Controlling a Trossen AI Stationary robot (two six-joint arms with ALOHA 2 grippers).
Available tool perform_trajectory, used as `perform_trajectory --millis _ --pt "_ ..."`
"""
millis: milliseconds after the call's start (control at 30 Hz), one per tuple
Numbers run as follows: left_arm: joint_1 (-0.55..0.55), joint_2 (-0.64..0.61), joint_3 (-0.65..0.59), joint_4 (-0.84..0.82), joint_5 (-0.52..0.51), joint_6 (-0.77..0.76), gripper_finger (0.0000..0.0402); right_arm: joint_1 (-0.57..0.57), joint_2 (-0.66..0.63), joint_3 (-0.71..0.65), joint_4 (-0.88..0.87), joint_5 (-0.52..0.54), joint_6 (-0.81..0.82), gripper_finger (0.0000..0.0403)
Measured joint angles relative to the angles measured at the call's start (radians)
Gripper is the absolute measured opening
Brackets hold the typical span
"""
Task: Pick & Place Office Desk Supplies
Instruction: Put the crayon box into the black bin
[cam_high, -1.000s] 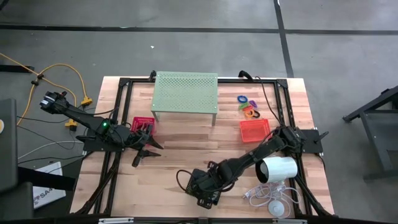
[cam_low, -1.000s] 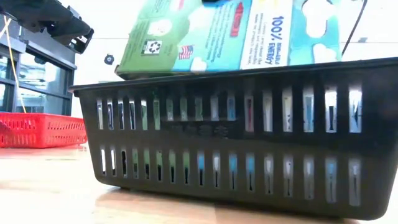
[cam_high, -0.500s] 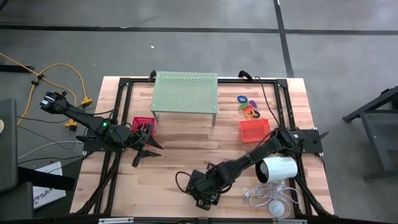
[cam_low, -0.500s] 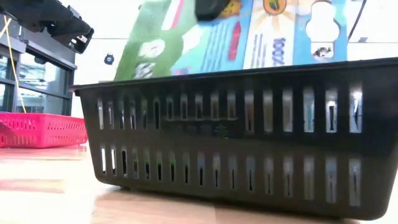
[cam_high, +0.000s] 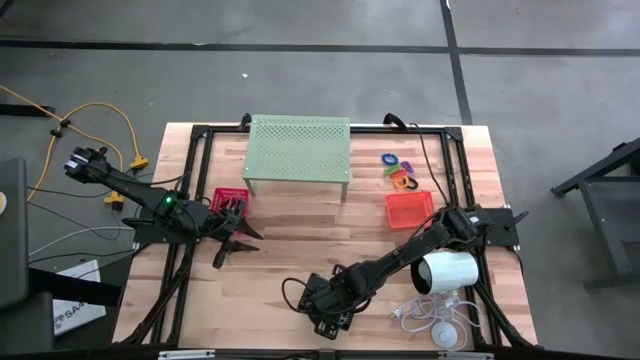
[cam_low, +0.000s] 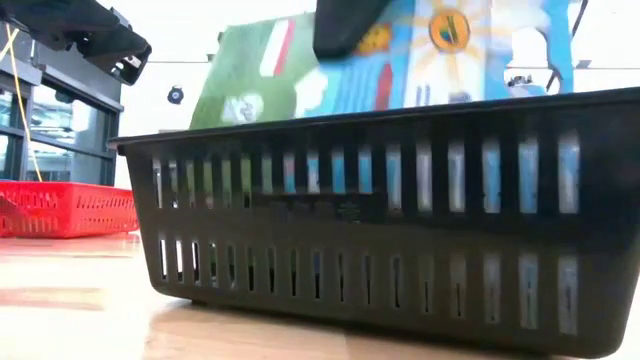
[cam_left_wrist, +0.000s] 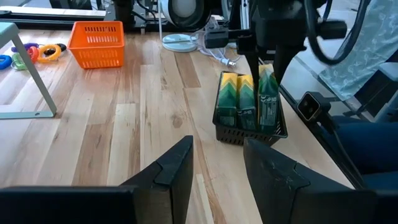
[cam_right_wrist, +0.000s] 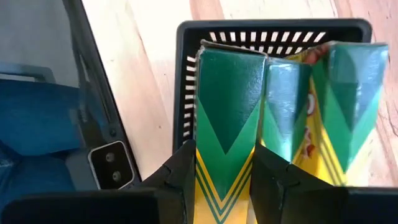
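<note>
Right gripper (cam_right_wrist: 221, 171) is found partly closed on a green-and-yellow crayon box (cam_right_wrist: 227, 118), its two dark fingers pressed against the box's sides, with the box stood on end in the black mesh tray (cam_right_wrist: 186, 74). Two further boxes of the same pattern (cam_right_wrist: 323, 106) are seen standing just beside it in the same tray, touching side by side. In the high view the black tray (cam_high: 325, 305) lies at about 6 o'clock on the table, near the front edge, and the right arm is reached across to it from 3 o'clock. In the low view the held box (cam_low: 300, 70) is seen tilted above the tray's slotted wall (cam_low: 380, 240); whether its lower end rests on the tray floor cannot be told. The step in hand is judged to be the placing of this box into the black tray. The next move is judged to call for the box to be brought upright and seated before the fingers are parted, then a straight lift clear so that the neighbouring boxes are not tipped. Left gripper (cam_left_wrist: 217, 174) is held with fingers apart and empty at about 9 o'clock, beside the pink-red tray (cam_high: 229, 199). An orange tray (cam_high: 410, 209) lies at about 2 o'clock, with coloured rings (cam_high: 397, 170) just beyond it, near the pale green stand (cam_high: 298, 148) at 12 o'clock. A white cylinder (cam_high: 447, 271) lies at 4 o'clock.
</note>
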Motion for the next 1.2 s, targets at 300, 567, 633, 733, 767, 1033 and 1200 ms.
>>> perform_trajectory --millis 300,567,633,733,767,1033,1200 --pt "0.000 0.000 0.000 0.000 0.000 0.000 0.0136 0.000 0.018 0.000 0.020 -0.025 0.018 0.0098" --pt "0.000 0.000 0.000 0.000 0.001 0.000 0.0136 0.000 0.018 0.000 0.060 -0.044 0.016 0.0137" --pt "0.000 0.000 0.000 0.000 0.001 0.000 0.0136 0.000 0.018 0.000 0.069 -0.045 0.015 0.0144" --pt "0.000 0.000 0.000 0.000 0.001 0.000 0.0136 -0.001 0.018 0.000 0.085 -0.048 0.015 0.0150" --pt "0.000 0.000 0.000 0.000 0.002 0.000 0.0136 -0.001 0.018 0.000 0.088 -0.049 0.015 0.0151" --pt "0.000 0.000 0.000 0.000 0.005 0.000 0.0136 -0.003 0.018 0.000 0.094 -0.051 0.014 0.0153" --pt "0.000 0.000 0.000 0.000 0.005 0.000 0.0136 -0.003 0.018 0.000 0.098 -0.055 -0.008 0.0161"
